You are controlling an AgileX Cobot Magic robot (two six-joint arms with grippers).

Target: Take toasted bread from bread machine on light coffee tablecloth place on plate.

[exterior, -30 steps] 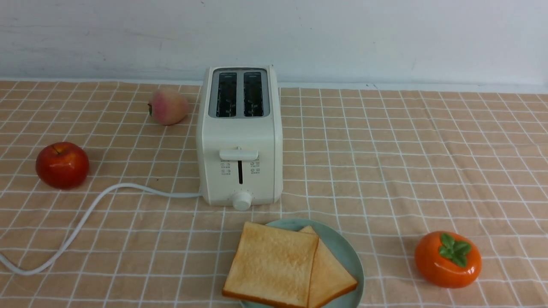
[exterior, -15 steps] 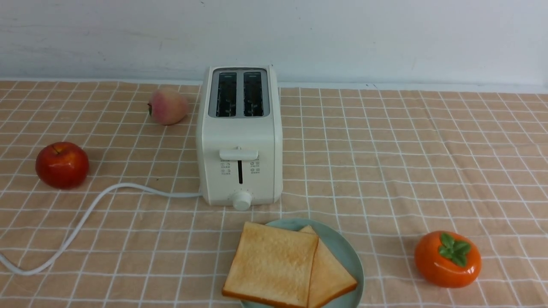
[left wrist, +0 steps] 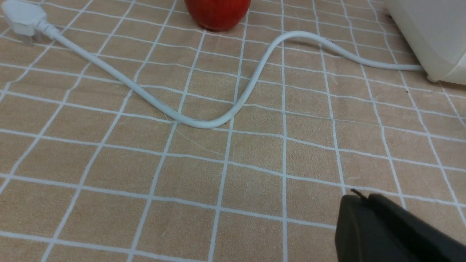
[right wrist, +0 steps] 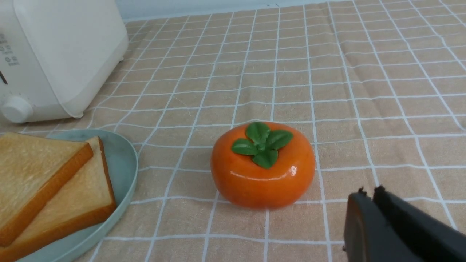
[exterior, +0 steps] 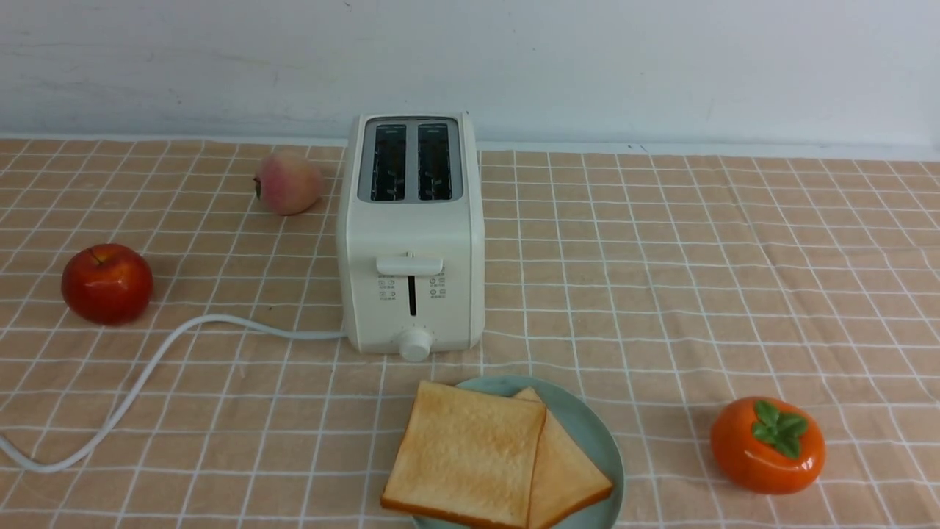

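Two slices of toasted bread (exterior: 466, 452) lie overlapping on the pale mint plate (exterior: 587, 426), just in front of the cream-white bread machine (exterior: 411, 235), on the light tan tablecloth (exterior: 661, 279). Both toaster slots look dark and empty. Neither arm shows in the front view. My left gripper (left wrist: 362, 196) is shut and holds nothing; it hovers over bare cloth near the white cord (left wrist: 204, 122). My right gripper (right wrist: 368, 192) has its fingers together on nothing, beside the orange persimmon (right wrist: 263, 165). The toasted bread (right wrist: 32, 171) and the plate (right wrist: 123, 160) lie to the left of the persimmon.
A red apple (exterior: 107, 283) sits at the left and a pinkish peach (exterior: 288, 183) beside the toaster's left side. The persimmon (exterior: 768, 445) stands at the front right. The cord (exterior: 147, 375) curves over the cloth to a plug (left wrist: 22, 18).
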